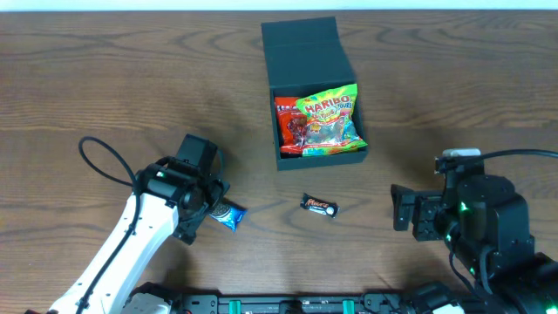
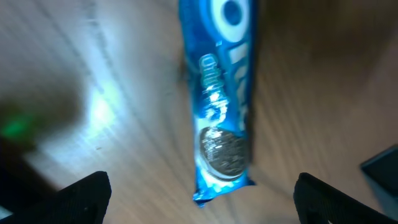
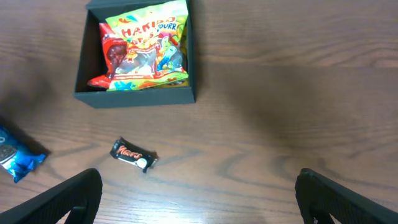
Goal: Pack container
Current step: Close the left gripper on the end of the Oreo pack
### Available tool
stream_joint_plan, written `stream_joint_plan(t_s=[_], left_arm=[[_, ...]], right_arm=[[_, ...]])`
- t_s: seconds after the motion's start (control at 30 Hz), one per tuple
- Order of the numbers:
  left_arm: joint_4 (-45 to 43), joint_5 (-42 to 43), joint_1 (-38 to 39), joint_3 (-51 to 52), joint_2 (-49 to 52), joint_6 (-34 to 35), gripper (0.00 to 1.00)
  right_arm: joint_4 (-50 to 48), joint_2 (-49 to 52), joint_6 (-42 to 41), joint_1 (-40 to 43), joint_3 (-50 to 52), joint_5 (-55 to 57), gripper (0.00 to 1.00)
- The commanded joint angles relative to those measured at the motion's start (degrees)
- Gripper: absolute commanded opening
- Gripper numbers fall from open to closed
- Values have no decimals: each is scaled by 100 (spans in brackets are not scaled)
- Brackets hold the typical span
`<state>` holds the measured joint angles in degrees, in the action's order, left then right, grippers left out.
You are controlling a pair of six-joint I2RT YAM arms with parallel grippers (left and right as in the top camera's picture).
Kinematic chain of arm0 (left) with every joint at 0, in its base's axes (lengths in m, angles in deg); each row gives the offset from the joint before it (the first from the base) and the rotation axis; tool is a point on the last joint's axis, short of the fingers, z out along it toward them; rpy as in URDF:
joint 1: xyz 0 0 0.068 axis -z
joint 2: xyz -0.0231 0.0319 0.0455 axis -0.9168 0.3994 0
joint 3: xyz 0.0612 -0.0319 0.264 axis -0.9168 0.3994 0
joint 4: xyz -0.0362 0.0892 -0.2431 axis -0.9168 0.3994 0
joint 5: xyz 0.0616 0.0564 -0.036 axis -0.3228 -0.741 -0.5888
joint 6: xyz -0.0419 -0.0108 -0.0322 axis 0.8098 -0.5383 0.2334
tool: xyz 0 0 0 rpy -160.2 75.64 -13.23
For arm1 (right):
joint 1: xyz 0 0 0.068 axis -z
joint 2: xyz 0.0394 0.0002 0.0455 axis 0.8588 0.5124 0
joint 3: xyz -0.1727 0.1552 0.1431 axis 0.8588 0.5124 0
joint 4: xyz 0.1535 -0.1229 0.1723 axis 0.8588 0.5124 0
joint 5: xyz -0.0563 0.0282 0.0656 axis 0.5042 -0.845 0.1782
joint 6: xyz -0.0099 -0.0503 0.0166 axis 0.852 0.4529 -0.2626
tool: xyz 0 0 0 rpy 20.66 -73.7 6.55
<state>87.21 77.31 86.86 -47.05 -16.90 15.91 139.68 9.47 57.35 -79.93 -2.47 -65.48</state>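
The dark teal-green box [image 1: 288, 52] stands open at the table's far middle, its lid folded back. It holds a Haribo bag [image 1: 330, 118] and a red packet [image 1: 287, 126]. It also shows in the right wrist view [image 3: 134, 97]. A blue Oreo packet [image 1: 230, 215] lies on the table at my left gripper [image 1: 209, 208]. In the left wrist view the packet [image 2: 221, 93] lies just ahead of the open fingers [image 2: 202, 199], its end between them. A black Mars bar [image 1: 319, 207] lies in front of the box. My right gripper [image 1: 403, 209] is open and empty, right of the bar [image 3: 132, 155].
The wooden table [image 1: 453, 87] fills the view. A black cable [image 1: 96, 157] loops beside the left arm. A corner of the dark box [image 2: 382, 168] shows at the right edge of the left wrist view.
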Motion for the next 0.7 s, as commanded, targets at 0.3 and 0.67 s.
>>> stream_joint_plan(t_s=[0.3, 0.67], left_arm=[[-514, -409, -15, 44, 916, 310, 95], [-1054, -472, -15, 44, 1766, 87, 95]], right_arm=[[7, -4, -57, -22, -13, 61, 99], [7, -4, -57, -22, -13, 59, 99]])
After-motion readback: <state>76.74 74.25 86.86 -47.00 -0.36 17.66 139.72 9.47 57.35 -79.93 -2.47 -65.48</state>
